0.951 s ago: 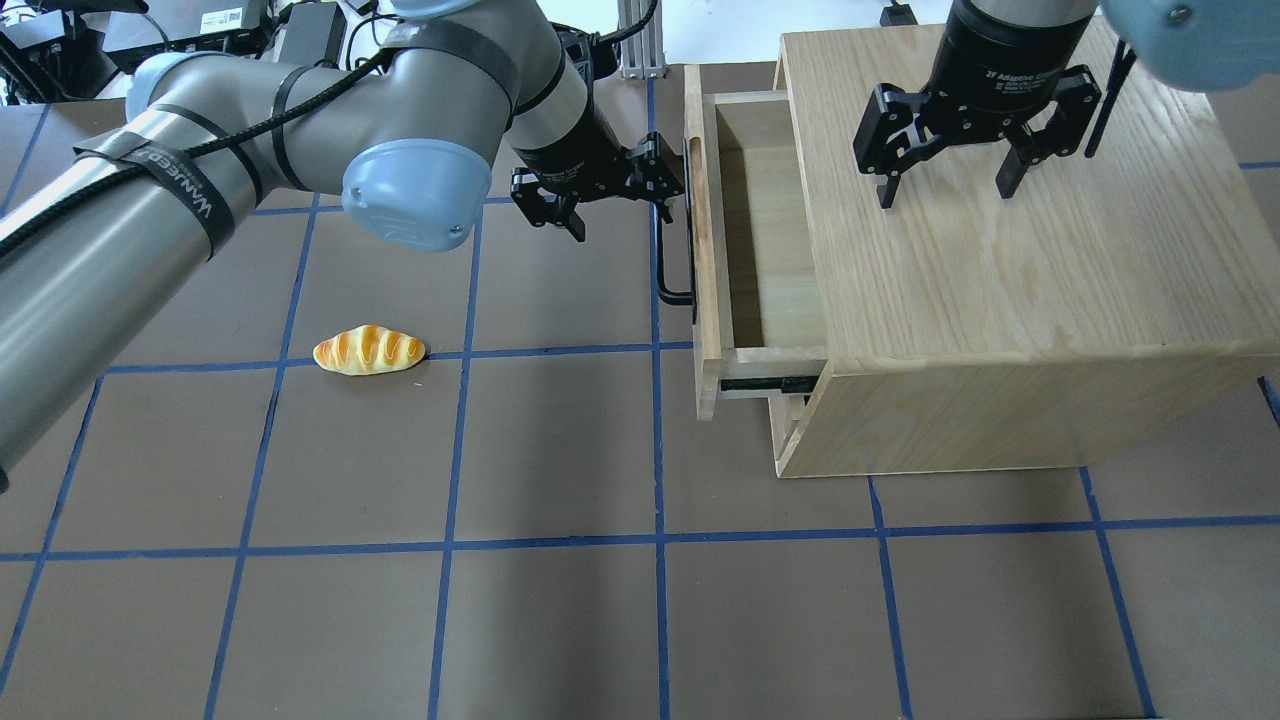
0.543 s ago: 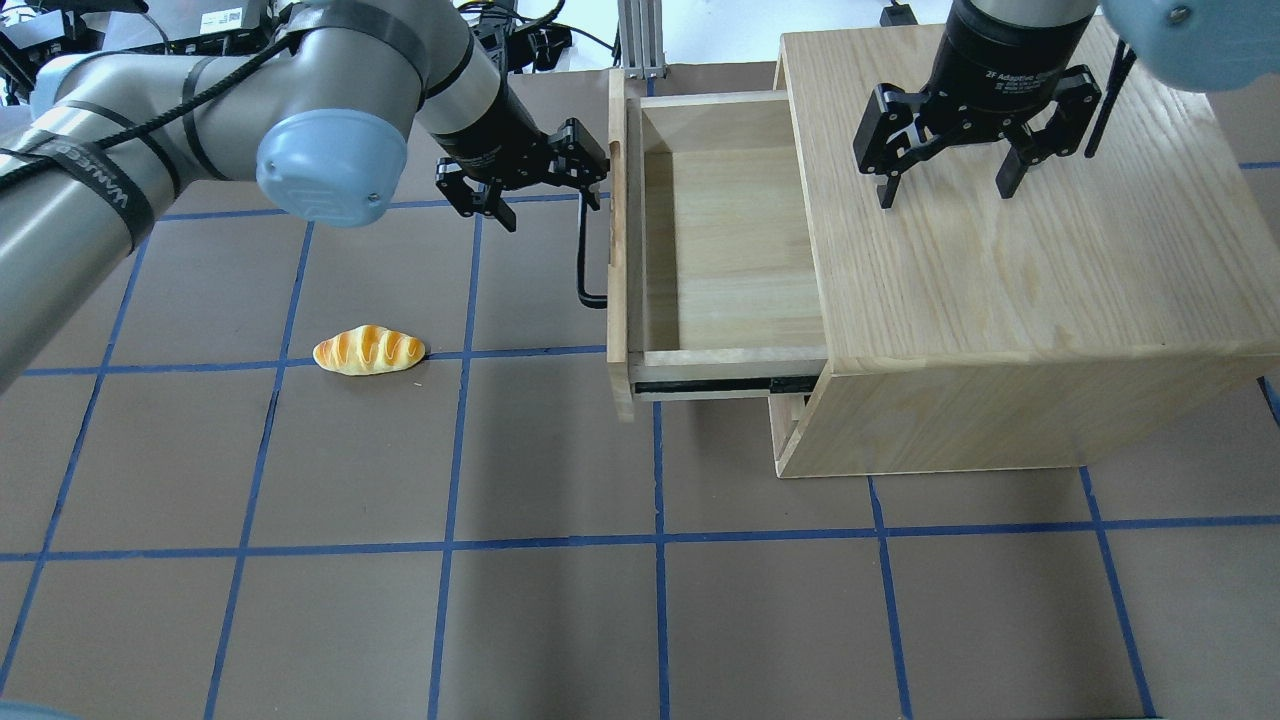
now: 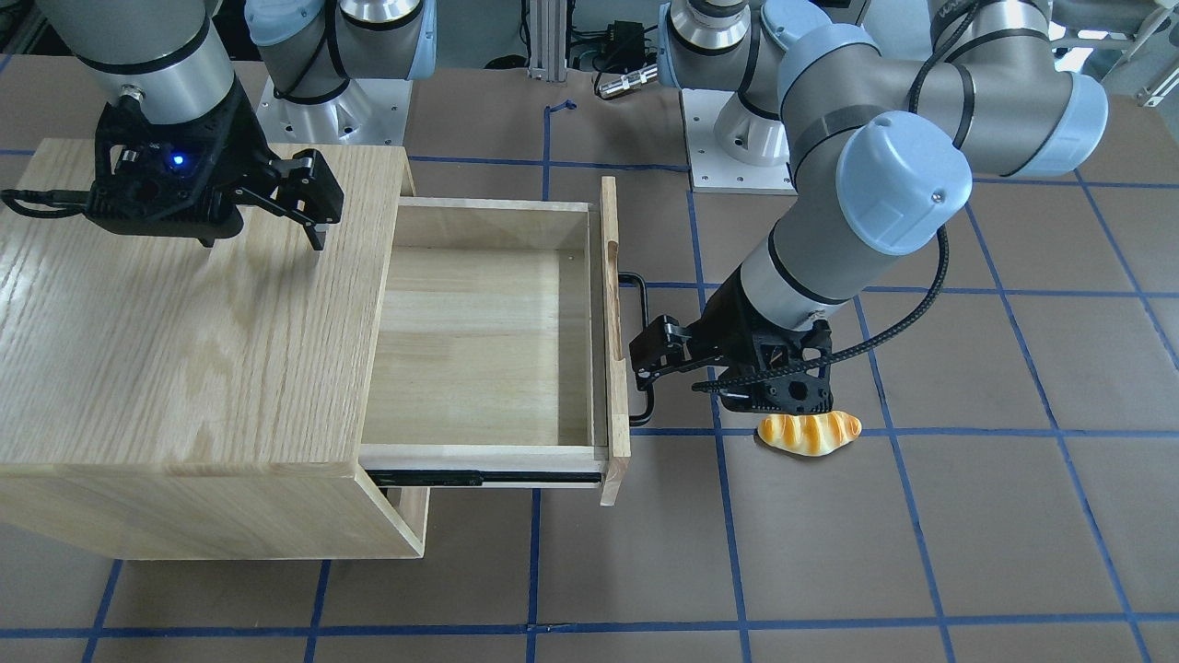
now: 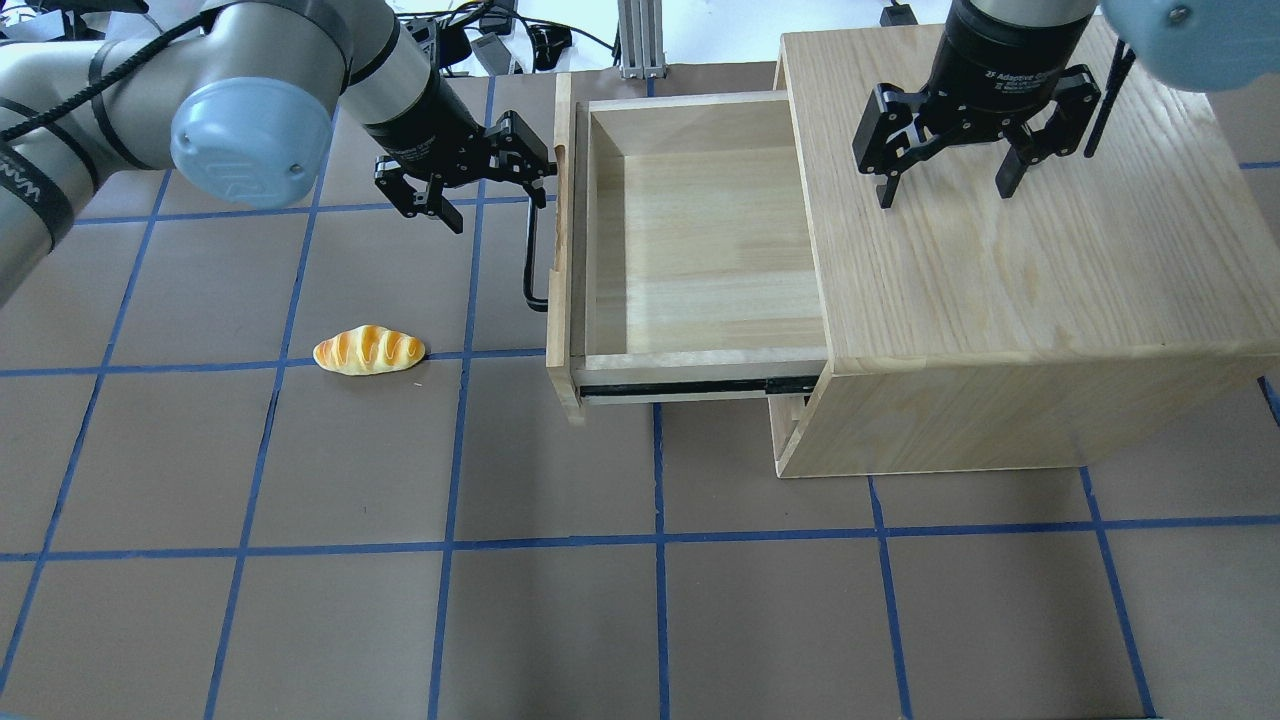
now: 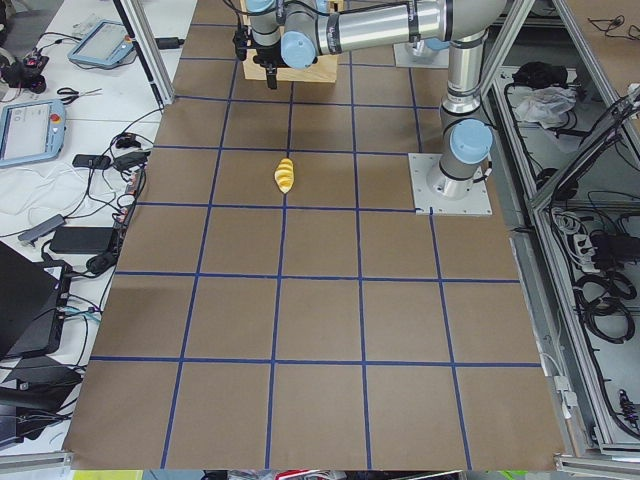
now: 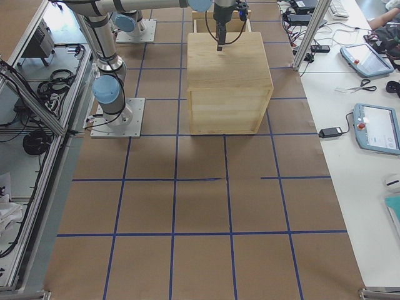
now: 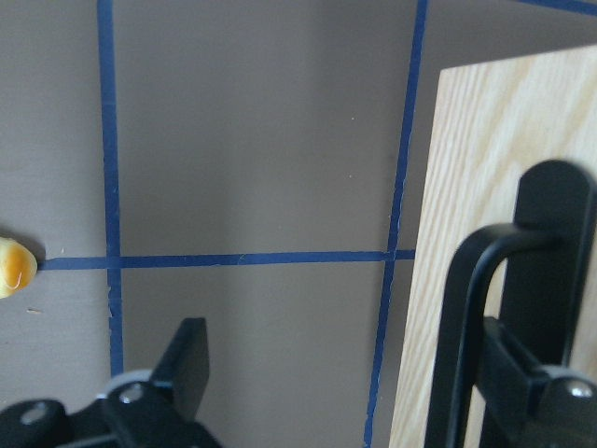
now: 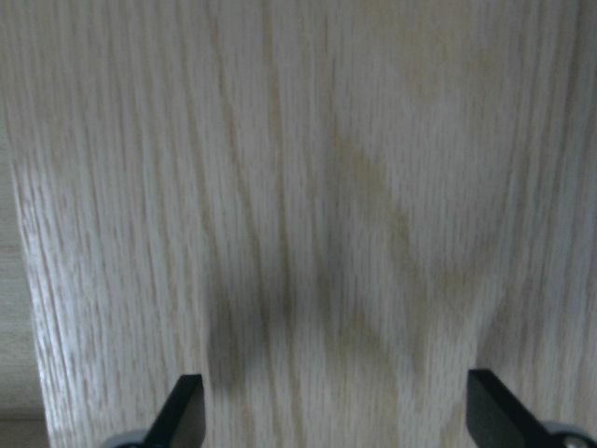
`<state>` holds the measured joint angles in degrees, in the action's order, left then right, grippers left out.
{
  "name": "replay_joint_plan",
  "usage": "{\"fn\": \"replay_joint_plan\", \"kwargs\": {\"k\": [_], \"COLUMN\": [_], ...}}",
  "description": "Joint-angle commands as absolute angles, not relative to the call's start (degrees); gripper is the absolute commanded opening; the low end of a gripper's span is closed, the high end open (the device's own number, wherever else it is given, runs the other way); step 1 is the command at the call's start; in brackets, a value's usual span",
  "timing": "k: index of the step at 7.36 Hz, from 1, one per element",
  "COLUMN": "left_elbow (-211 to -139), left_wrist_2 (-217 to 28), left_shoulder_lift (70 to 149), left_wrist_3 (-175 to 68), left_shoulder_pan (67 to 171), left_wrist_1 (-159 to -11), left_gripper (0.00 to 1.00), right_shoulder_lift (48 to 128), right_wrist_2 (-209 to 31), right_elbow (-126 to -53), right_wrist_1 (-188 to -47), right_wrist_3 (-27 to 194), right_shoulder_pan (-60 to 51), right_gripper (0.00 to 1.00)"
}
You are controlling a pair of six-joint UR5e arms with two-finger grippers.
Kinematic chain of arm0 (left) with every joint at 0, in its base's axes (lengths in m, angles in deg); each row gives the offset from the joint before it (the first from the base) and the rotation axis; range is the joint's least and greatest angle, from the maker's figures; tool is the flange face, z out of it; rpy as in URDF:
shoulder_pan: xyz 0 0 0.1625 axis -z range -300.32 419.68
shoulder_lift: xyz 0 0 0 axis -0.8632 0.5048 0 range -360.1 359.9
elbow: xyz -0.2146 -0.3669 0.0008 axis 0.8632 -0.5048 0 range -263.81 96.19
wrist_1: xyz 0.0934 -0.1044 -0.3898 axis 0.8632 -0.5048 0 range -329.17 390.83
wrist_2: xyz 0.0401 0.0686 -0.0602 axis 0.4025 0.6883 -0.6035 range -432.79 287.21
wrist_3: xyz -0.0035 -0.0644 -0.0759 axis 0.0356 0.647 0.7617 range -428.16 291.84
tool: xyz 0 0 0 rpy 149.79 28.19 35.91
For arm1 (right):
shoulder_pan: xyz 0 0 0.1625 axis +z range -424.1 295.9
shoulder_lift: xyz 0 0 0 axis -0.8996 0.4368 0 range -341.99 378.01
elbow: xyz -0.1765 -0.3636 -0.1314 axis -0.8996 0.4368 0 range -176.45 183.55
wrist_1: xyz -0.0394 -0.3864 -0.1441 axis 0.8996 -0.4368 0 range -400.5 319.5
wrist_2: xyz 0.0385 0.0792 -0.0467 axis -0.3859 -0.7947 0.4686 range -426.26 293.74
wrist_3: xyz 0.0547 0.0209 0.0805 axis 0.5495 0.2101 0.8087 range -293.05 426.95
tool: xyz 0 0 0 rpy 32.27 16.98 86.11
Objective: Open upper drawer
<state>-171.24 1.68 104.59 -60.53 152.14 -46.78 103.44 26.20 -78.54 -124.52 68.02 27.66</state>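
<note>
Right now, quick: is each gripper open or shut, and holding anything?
Left gripper: open, one finger hooked behind the bar handle of the upper drawer, not clamped on it.
Right gripper: open, empty, over the cabinet top.

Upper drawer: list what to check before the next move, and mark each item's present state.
1. Upper drawer pulled well out of the cabinet: ok.
2. Drawer interior empty: ok.
3. Left end effector free of the bar handle: not ok; it is open, with one finger hooked behind the bar.
4. Right end effector open over the cabinet top: ok; whether it touches the wood, cannot tell.
5. Bread roll apart from the drawer front: ok.
6. Side rail at full extension: cannot tell.
</note>
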Motion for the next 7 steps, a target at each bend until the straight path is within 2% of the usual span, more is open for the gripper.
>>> {"fn": "replay_joint_plan", "kwargs": {"k": [1,4,7], "left_elbow": [-170.1,-167.8,-166.9], "left_wrist_2": [3.1,12.9,16.3], "left_shoulder_lift": [100.7,94.6,91.0], "left_wrist_3": [-62.3,-69.8,-69.8], "left_shoulder_pan": [150.0,144.9,145.7], "left_wrist_1": [-53.9,-65.4,-66.4], "left_gripper": [1.0,1.0,1.0], "right_shoulder_lift": [103.4,103.4,103.4], "right_wrist_2": [26.2,26.2,26.2], "right_elbow": [-78.6,-78.5,-78.5], "right_wrist_1": [-124.5,-124.5,-124.5], "right_wrist_3": [68.0,68.1,68.1], "right_shoulder_pan": [27.7,27.7,27.7], "right_gripper": [1.0,1.0,1.0]}}
